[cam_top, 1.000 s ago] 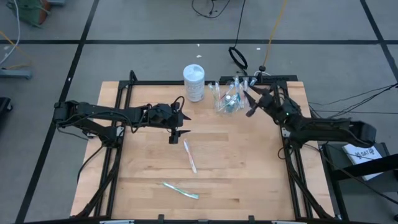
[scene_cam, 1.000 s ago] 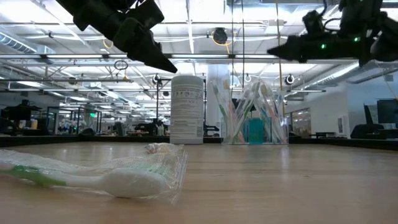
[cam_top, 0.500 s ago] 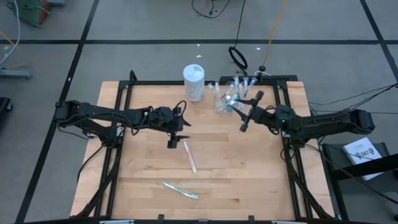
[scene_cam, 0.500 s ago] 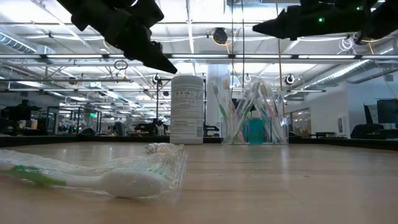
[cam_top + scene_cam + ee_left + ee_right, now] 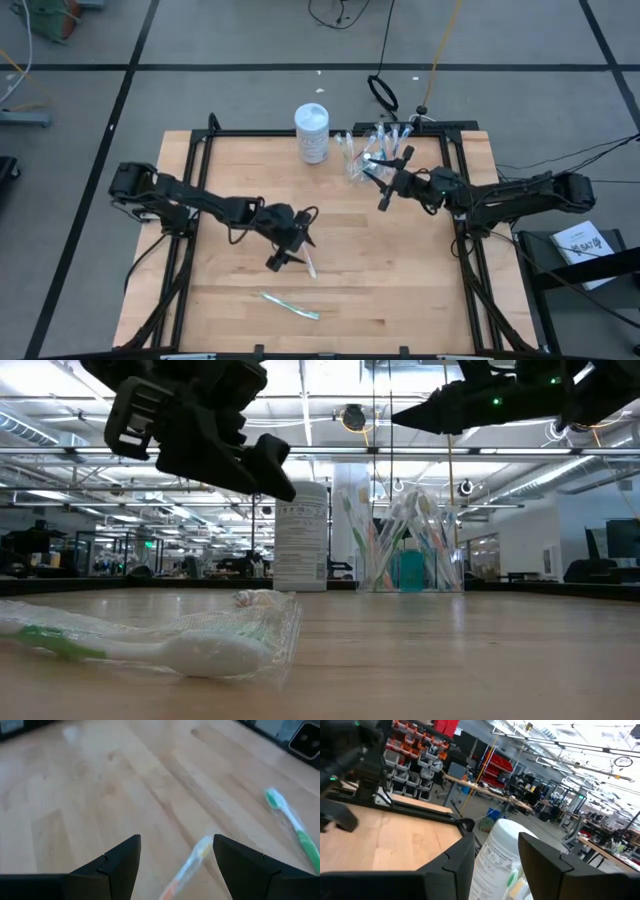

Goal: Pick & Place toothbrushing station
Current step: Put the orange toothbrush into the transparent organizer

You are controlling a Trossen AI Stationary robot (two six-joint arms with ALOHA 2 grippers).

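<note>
A pale toothbrush with a pink-orange accent (image 5: 309, 266) lies flat near the table's middle. My left gripper (image 5: 288, 253) hangs open just above it and slants down, with the brush (image 5: 187, 870) showing between its two fingers, untouched. A green toothbrush in a clear wrapper (image 5: 290, 304) lies nearer the front edge. A clear cup stuffed with toothbrushes (image 5: 365, 160) stands at the far side. My right gripper (image 5: 381, 190) is open and empty, up in the air just in front of the cup and pointing toward the table's left.
A white canister (image 5: 312, 132) stands at the far edge, left of the cup, and it shows between my right fingers in the right wrist view (image 5: 500, 855). A black frame (image 5: 205, 150) runs around the wooden table top.
My left gripper has moved toward the table's near edge and a little right, sinking and tipping down until it is over the pink-accented toothbrush. My right gripper has swung in front of the cup, toward the table's left. Neither toothbrush on the table has moved.
</note>
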